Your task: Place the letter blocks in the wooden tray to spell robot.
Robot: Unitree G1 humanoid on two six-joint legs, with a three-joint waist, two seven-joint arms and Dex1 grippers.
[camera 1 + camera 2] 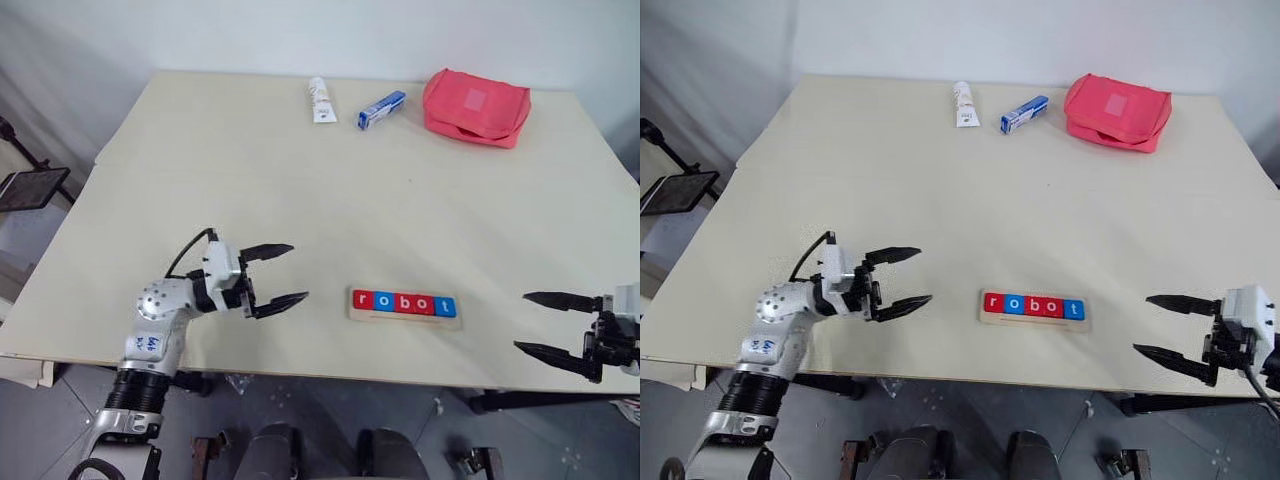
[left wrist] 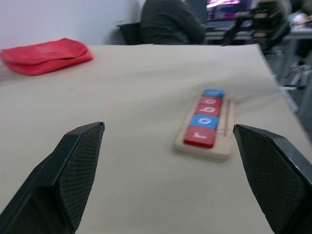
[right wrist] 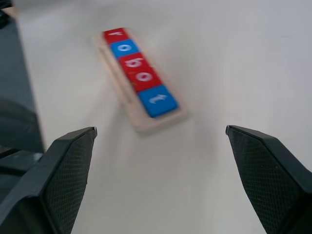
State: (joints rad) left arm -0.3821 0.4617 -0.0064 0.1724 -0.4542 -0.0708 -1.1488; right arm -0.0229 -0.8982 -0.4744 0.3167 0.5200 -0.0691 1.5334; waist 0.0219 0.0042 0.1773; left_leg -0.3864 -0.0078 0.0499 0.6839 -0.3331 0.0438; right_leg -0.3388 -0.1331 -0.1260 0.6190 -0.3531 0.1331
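Left eye view — tube (image 1: 320,100), box (image 1: 382,110), pouch (image 1: 476,106) far.

white tube (image 1: 320,100) print too small — right hand (image 1: 560,322) edge-cropped

Two head cameras, set side by side, look forward and down over the table (image 1: 300,160) from above its near edge, taking in the whole top. Each wrist camera sits low and close behind its own fingers, the left looking across the table from one end of the tray (image 2: 222,148), the right from the other. All four views share the tray and its blocks (image 3: 139,70).
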